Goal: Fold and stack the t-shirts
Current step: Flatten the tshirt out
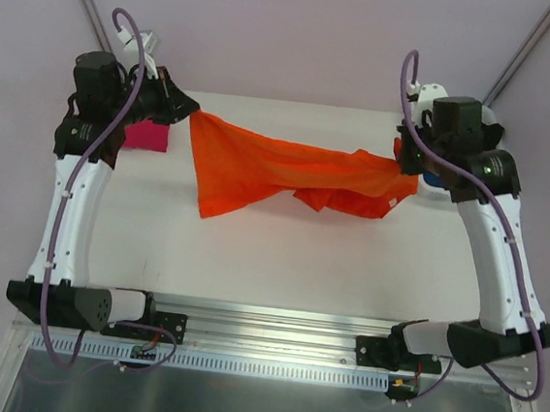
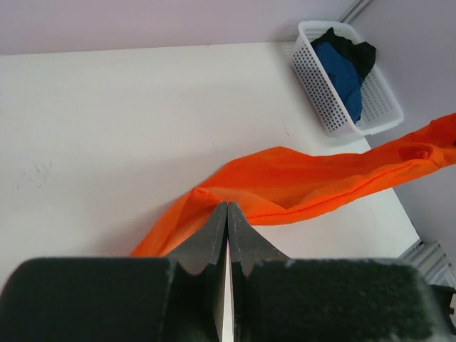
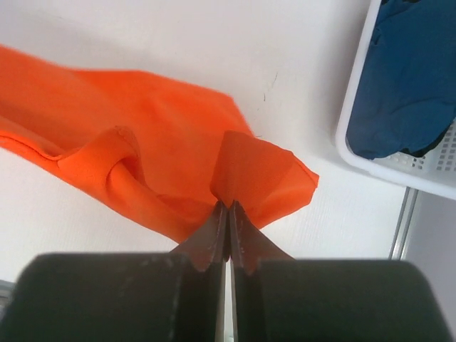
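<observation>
In the top view we see the orange t-shirt (image 1: pixel 288 173) spread across the far half of the table (image 1: pixel 279 265), between the two arms. The left gripper (image 1: pixel 188 112) grips its left end and the right gripper (image 1: pixel 402 168) grips its right end. The middle of the cloth sags, and a wide flap of it points toward the near edge on the left side. From this view we cannot tell if the middle touches the table. The magenta t-shirt (image 1: pixel 147 135) lies as a small compact pile at the far left of the table, partly hidden under the left arm.

In the left wrist view the two fingers are pressed together, with only a thin slit between them, and an edge of the orange cloth is pinched at their tips. From there the cloth runs away to the right as a long band above the table. At the far right corner of the table stands the white mesh basket (image 2: pixel 313 96). Inside it lie the dark blue t-shirt (image 2: pixel 342 71) and, at its far end, the black t-shirt (image 2: pixel 354 45).

In the right wrist view the fingers are also closed, and they clamp a folded corner of the orange cloth. The rest of the cloth spreads to the left over the table, with a rolled hem in the middle. The basket is at the right, near this corner but apart from it, with the dark blue cloth inside.
</observation>
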